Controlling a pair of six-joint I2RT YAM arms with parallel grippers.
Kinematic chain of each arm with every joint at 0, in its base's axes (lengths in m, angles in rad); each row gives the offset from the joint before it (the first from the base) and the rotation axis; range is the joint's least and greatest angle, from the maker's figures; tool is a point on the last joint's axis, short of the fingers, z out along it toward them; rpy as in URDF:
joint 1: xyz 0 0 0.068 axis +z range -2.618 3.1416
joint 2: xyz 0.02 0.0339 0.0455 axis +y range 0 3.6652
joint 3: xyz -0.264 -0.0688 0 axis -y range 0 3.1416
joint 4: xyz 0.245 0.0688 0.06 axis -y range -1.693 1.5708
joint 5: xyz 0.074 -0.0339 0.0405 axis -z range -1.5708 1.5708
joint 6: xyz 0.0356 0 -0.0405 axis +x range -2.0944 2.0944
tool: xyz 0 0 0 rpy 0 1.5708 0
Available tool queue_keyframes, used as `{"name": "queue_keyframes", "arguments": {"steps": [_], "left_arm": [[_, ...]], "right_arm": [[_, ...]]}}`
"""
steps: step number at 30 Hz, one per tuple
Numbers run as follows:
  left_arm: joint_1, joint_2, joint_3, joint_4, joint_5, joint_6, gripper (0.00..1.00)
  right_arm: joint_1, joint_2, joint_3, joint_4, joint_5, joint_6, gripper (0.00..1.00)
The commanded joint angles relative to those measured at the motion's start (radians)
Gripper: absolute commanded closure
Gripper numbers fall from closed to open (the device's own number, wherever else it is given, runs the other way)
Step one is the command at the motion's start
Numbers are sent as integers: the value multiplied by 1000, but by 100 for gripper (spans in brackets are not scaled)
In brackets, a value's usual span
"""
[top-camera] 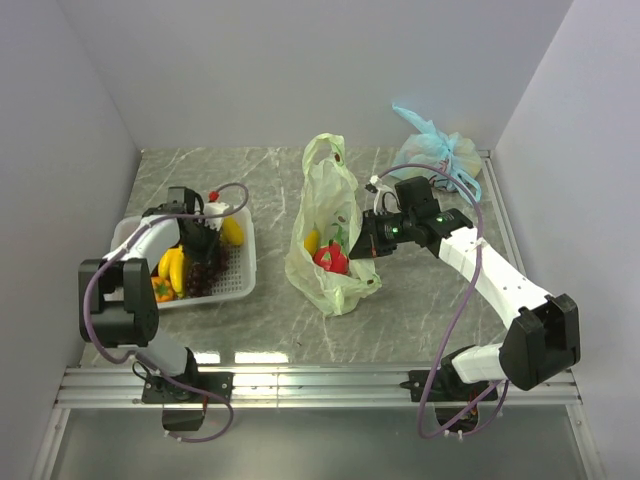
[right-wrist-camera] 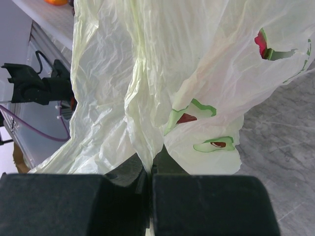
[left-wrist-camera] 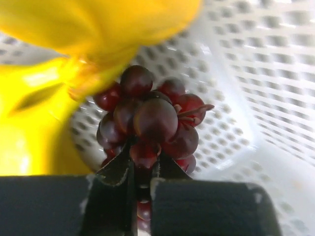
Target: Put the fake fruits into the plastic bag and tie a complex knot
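Observation:
In the left wrist view my left gripper (left-wrist-camera: 142,166) is shut on a dark purple bunch of grapes (left-wrist-camera: 153,118), down inside the white basket (top-camera: 240,285). From the top, the left gripper (top-camera: 203,248) sits over the grapes (top-camera: 207,275), with yellow bananas (top-camera: 172,268) beside them. The pale yellow-green plastic bag (top-camera: 325,215) stands mid-table with a red fruit (top-camera: 332,259) and a yellow piece (top-camera: 313,240) inside. My right gripper (top-camera: 366,242) is shut on a fold of the plastic bag (right-wrist-camera: 147,73) at its right side. No knot shows.
A light blue tied bag (top-camera: 440,152) lies at the back right corner. The basket wall (left-wrist-camera: 256,73) surrounds the left gripper, with a banana (left-wrist-camera: 98,19) close above it. An orange-yellow piece (top-camera: 160,290) lies at the basket's near left. Grey walls bound the table.

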Motion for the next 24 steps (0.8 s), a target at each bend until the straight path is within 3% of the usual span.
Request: {"name": "queue_keyframes", "arguments": {"steps": [1, 8, 13, 18, 24], "left_arm": [[-7, -117, 82, -170, 147, -82, 100], [-7, -266, 293, -313, 230, -81, 100], [-34, -276, 521, -321, 452, -130, 100], [-135, -228, 713, -166, 584, -309, 100], [-301, -142, 805, 87, 620, -496, 100]], "right_arm": [[5, -1, 42, -1, -3, -13, 100], [7, 2, 43, 9, -13, -1, 100], [5, 8, 49, 26, -23, 15, 100], [7, 14, 57, 33, -29, 27, 100], [5, 7, 72, 18, -34, 30, 100]]}}
